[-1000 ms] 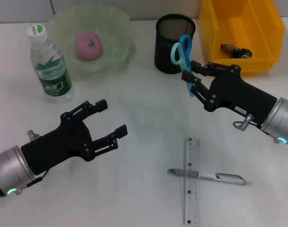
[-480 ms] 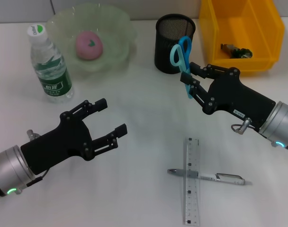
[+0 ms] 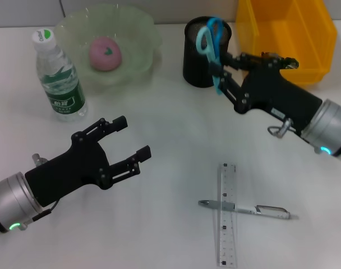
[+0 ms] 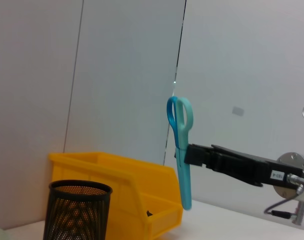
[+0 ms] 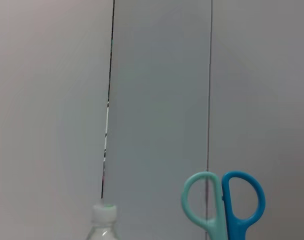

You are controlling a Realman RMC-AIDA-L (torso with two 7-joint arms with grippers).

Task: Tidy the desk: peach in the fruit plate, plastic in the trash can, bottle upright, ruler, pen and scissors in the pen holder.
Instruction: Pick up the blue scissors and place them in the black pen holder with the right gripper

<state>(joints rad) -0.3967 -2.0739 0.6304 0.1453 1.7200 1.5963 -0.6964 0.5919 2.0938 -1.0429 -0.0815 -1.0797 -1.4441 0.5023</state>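
Fingers of the right gripper (image 3: 220, 68) clamp the scissors (image 3: 210, 45), held handles-up in front of the holder (image 3: 198, 61) near the desk's far edge, not yet dropped in. Left gripper (image 3: 123, 143) hangs spread and empty over the desk (image 3: 165, 140) toward the near left. Done, by appearance: peach (image 3: 105, 54) in the plate (image 3: 75, 25), bottle (image 3: 58, 75) upright, plastic (image 3: 279, 59) in the yellow bin (image 3: 282, 14). Outstanding: ruler (image 3: 227, 216) and pen (image 3: 246, 208), lying crossed near the front edge.

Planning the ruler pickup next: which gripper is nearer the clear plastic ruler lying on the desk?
Left. The right gripper, shut on the blue scissors, is behind the clear plastic ruler; the open left gripper sits off to its left.
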